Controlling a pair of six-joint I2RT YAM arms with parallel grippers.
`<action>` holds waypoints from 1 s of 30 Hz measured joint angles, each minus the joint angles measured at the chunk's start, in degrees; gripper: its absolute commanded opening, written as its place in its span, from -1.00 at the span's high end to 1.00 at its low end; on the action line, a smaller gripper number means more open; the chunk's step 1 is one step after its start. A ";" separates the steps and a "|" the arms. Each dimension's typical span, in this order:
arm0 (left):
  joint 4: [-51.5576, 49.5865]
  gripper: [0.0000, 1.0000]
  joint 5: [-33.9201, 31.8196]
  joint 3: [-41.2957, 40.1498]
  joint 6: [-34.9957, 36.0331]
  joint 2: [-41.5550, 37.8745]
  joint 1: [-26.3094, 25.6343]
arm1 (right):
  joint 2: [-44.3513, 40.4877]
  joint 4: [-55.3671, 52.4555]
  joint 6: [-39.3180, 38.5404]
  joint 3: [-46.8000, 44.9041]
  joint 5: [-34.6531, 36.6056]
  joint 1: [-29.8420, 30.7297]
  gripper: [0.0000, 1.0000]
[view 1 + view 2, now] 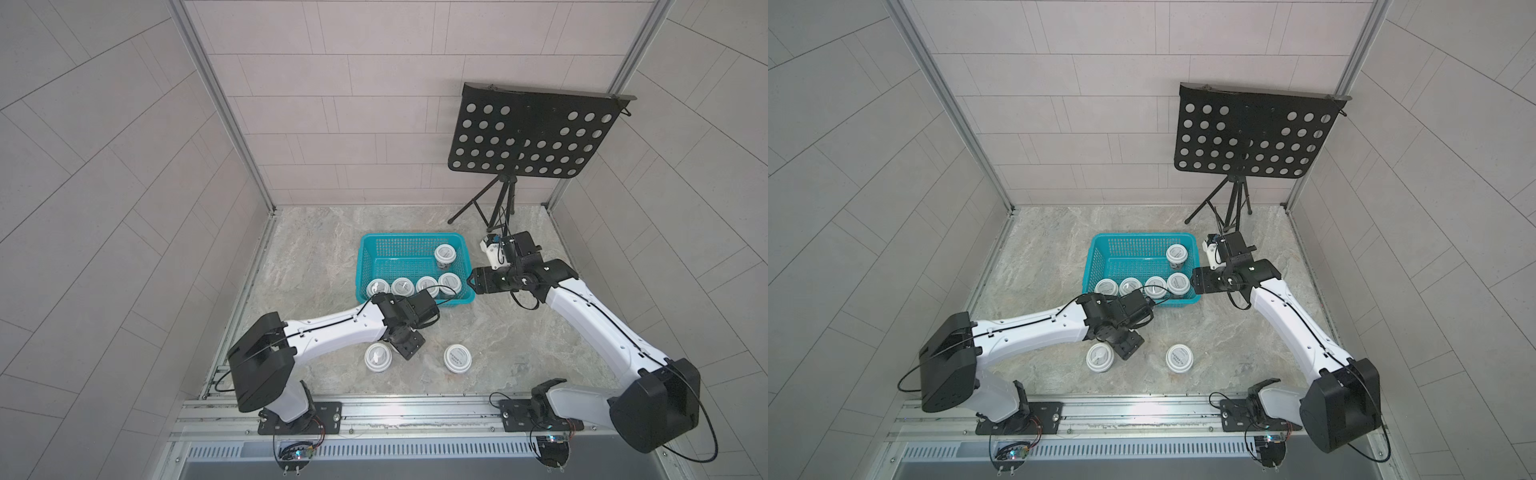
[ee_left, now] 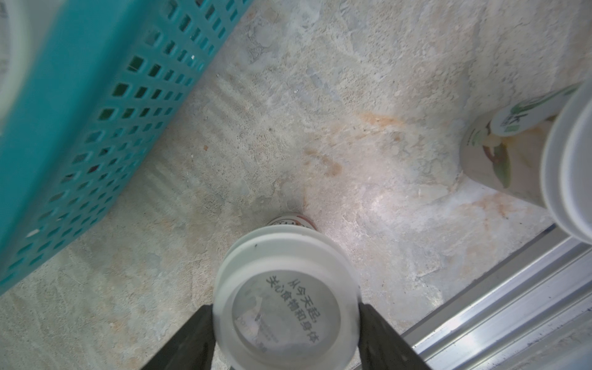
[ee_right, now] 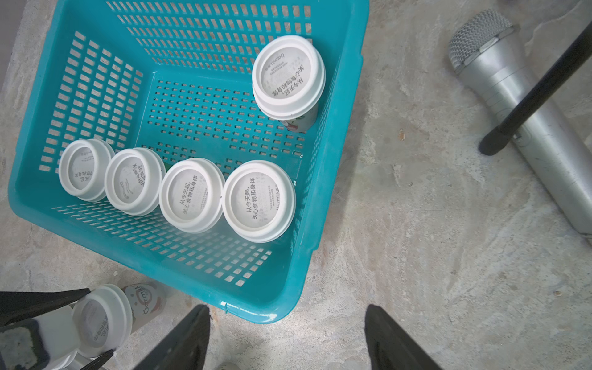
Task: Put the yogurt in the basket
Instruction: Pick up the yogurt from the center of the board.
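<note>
The teal basket (image 1: 411, 237) (image 3: 358, 96) stands mid-table with several white-lidded yogurt cups in it, a row (image 1: 427, 286) along its front wall and one (image 1: 445, 254) at the back right. In front of the basket three more cups stand on the table. My left gripper (image 2: 286, 320) is shut on the middle cup (image 1: 378, 357) (image 2: 282, 288), a finger against each side of its lid rim. The other cups stand free to its left and right. My right gripper (image 3: 287, 307) (image 1: 473, 281) is open and empty just off the basket's front right corner.
A black perforated music stand (image 1: 532, 133) on a tripod stands at the back right. A silver microphone (image 3: 525, 121) lies on the table right of the basket, under a tripod leg (image 3: 538, 89). An aluminium rail (image 1: 374, 409) runs along the table's front edge.
</note>
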 measured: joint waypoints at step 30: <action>1.03 -0.24 1.03 0.09 -0.33 -0.15 0.00 | -1.46 0.02 0.20 -0.90 0.04 -0.24 -0.60</action>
